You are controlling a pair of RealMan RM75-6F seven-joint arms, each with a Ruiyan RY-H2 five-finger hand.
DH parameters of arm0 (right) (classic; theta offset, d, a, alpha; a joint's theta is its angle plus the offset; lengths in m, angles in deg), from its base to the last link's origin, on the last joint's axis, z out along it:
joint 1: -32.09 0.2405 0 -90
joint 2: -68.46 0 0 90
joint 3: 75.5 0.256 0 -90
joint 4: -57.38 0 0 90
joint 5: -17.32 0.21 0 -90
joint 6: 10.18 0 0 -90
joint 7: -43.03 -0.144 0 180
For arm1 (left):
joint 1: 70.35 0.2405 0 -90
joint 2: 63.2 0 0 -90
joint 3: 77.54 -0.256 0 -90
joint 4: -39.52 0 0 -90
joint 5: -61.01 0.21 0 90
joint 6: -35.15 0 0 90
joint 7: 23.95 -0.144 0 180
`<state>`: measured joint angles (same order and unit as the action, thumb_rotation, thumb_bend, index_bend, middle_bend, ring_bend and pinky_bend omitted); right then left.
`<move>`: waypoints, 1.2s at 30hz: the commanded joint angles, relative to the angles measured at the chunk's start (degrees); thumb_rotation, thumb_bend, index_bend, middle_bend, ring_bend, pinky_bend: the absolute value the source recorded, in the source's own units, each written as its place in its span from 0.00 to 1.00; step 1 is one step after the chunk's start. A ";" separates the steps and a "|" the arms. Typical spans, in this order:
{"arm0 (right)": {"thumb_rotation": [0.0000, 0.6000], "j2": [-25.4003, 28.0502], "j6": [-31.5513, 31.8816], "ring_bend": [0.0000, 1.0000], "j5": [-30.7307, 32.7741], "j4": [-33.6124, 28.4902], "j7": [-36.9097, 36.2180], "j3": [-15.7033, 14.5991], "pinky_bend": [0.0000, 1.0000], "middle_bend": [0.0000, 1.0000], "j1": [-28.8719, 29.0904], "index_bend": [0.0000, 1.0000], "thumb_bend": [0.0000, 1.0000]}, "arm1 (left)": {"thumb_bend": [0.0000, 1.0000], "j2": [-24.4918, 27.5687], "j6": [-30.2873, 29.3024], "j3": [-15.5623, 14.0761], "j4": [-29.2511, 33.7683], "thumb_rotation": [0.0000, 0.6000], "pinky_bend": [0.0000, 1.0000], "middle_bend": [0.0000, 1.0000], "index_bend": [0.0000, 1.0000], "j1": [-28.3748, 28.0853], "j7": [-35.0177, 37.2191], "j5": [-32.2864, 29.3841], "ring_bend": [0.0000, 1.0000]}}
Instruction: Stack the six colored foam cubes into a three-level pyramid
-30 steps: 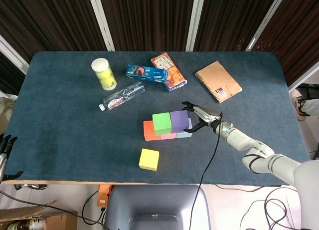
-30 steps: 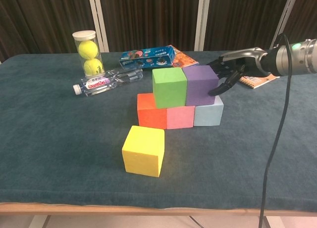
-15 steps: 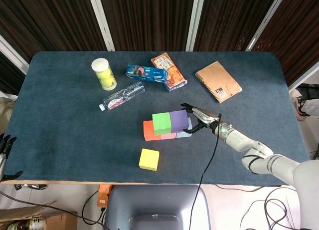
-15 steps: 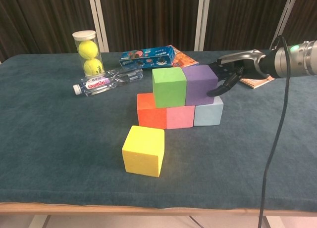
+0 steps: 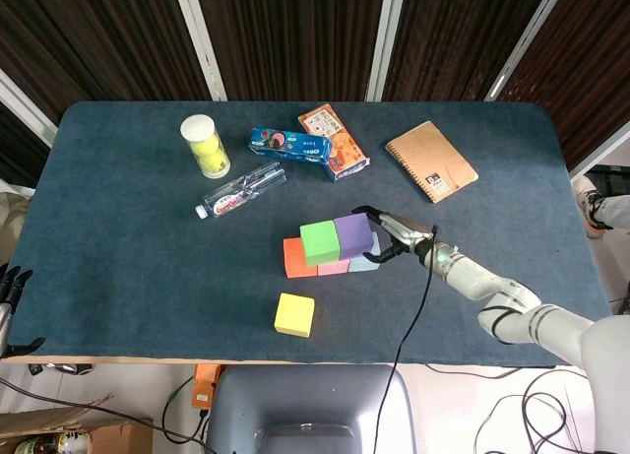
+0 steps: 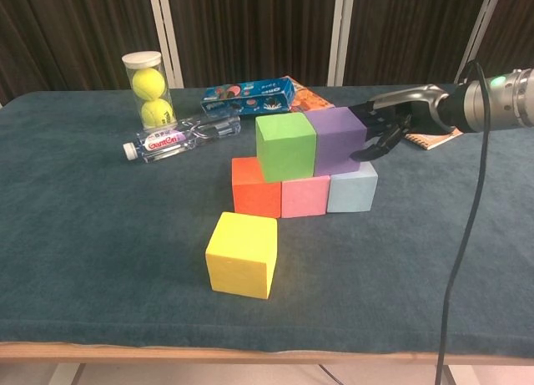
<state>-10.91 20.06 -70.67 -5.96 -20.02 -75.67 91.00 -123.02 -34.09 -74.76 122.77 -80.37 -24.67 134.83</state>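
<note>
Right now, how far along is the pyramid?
Done: bottom row of orange cube, pink cube and light blue cube; green cube sits on top. In hand: the right hand is at the purple cube, second level; grip or mere touch is unclear. Left: the yellow cube, on the table, goes on top.

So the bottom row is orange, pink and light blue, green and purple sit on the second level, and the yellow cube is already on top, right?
Not quite. The yellow cube is not on top: the chest view shows it alone on the table, in front of the stack. The rest holds: orange cube, pink cube and light blue cube below, green cube and purple cube above them.
</note>
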 commanded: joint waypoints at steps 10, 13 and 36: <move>1.00 1.43 -0.44 0.00 0.13 -2.09 1.31 -0.14 0.00 0.00 0.14 0.13 0.25 | 0.12 -0.02 0.15 0.12 0.12 0.97 0.11 0.00 0.05 -0.17 -0.12 -0.05 0.00; 1.00 2.12 -0.47 0.00 0.33 -2.89 1.83 -0.11 0.00 0.00 0.05 0.12 0.24 | 0.12 -0.05 0.23 0.10 0.07 0.97 0.11 0.00 0.05 -0.19 -0.05 -0.03 0.00; 1.00 7.40 -0.30 0.00 1.72 -6.14 2.99 0.72 0.00 0.00 -1.75 0.03 0.19 | 0.12 0.08 0.54 0.30 0.77 0.97 0.11 0.00 0.05 -0.53 -1.34 -0.66 0.00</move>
<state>-4.04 19.65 -68.61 -11.81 -16.60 -74.78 89.44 -122.93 -33.55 -74.47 123.53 -80.89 -26.00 134.18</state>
